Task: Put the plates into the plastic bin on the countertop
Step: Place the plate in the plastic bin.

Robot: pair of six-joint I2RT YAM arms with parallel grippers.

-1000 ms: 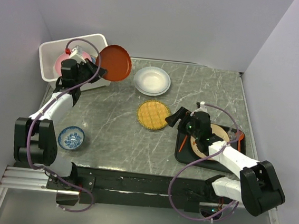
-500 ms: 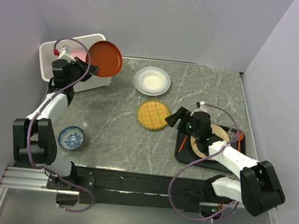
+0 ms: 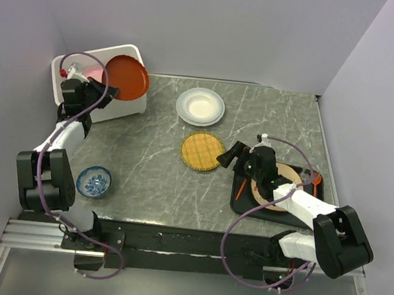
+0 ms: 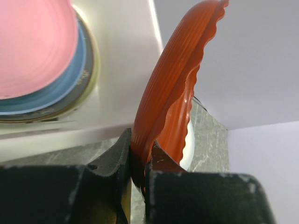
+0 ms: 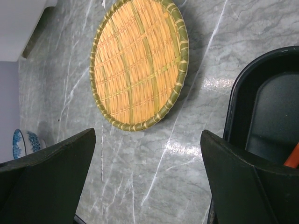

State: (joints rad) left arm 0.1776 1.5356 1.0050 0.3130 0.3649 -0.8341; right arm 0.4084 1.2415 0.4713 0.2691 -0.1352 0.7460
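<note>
Left end effector [image 4: 140, 161] clamps red-orange plate [image 4: 173, 88] by its rim, tilted to clear plastic bin [image 4: 126, 56] wall; right end effector [image 5: 147, 177] stands open.

Left arm reaches far forward, its hand [image 3: 99, 91] pinching the red-orange plate [image 3: 127, 78] between tight fingers [image 4: 112, 158]. Right arm is bent low, its hand [image 3: 230, 155] spread wide.

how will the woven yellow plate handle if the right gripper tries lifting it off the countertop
The woven yellow plate looks like thin wicker, probably light and slightly flexible. It lies flat on the countertop, so its low rim may be hard to get under. The rough weave should resist slipping.
</note>
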